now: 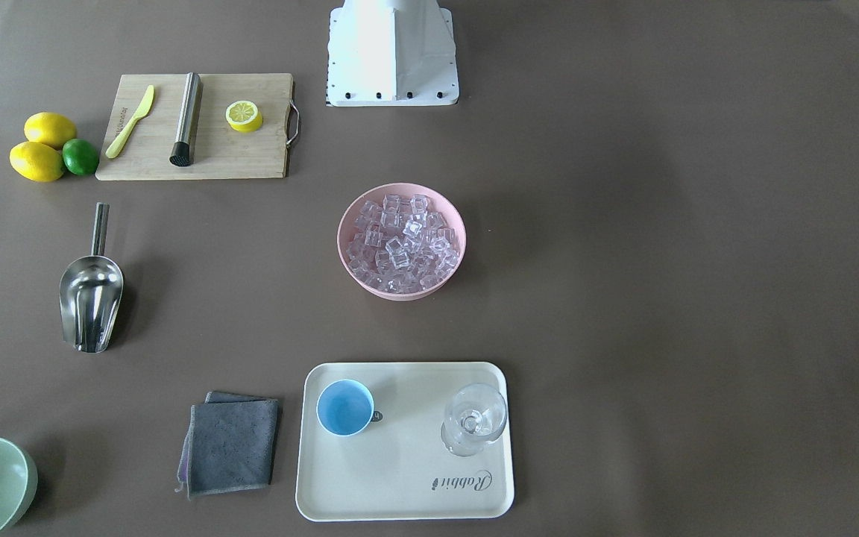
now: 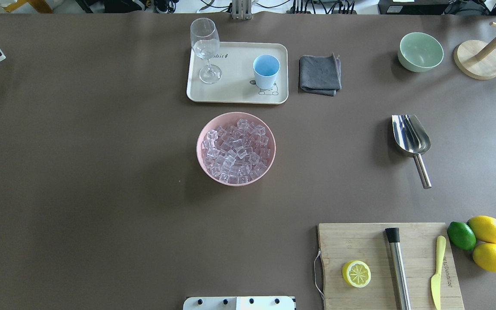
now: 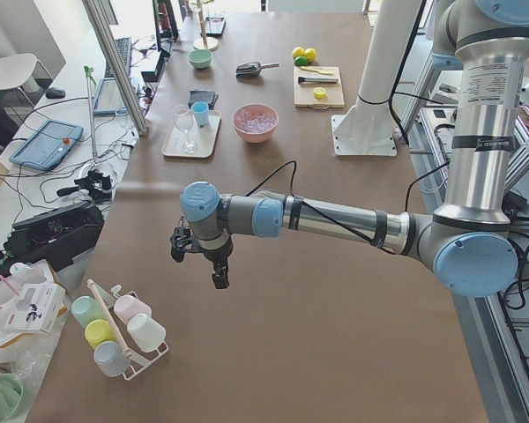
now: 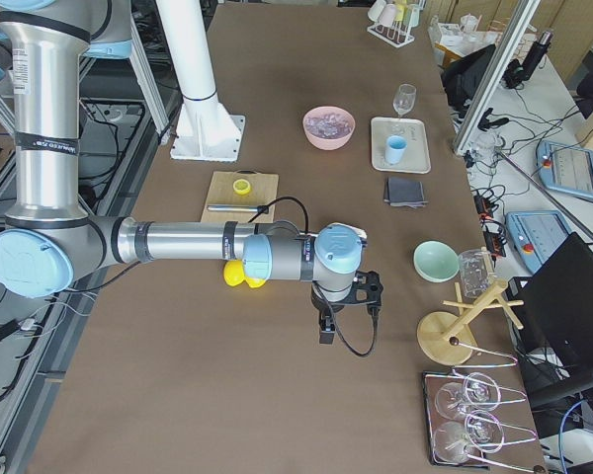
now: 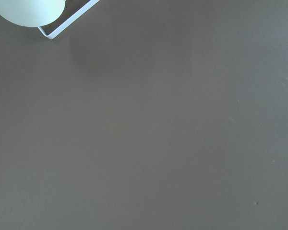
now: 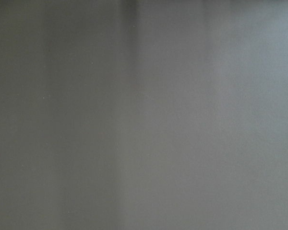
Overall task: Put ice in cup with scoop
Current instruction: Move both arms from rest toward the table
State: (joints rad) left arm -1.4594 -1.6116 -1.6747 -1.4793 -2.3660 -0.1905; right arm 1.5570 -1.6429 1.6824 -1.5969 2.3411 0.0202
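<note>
The ice (image 2: pixel 236 148) fills a pink bowl (image 2: pixel 200 137) at the table's middle. The light-blue cup (image 2: pixel 266 69) stands upright on a cream tray (image 2: pixel 235 88) beyond the bowl. The steel scoop (image 2: pixel 410 137) lies on the table to the right, its handle toward the robot. My left gripper (image 3: pixel 200 263) hovers over bare table far to the left, near a mug rack. My right gripper (image 4: pixel 348 308) hovers over bare table far to the right. Both show only in side views, and they are open.
A stemmed glass (image 2: pixel 205 47) shares the tray. A grey cloth (image 2: pixel 319 74) and a green bowl (image 2: pixel 420 51) lie right of it. A cutting board (image 2: pixel 385 267) holds a lemon half, a steel rod and a yellow knife. Two lemons and a lime (image 2: pixel 461 235) sit beside it.
</note>
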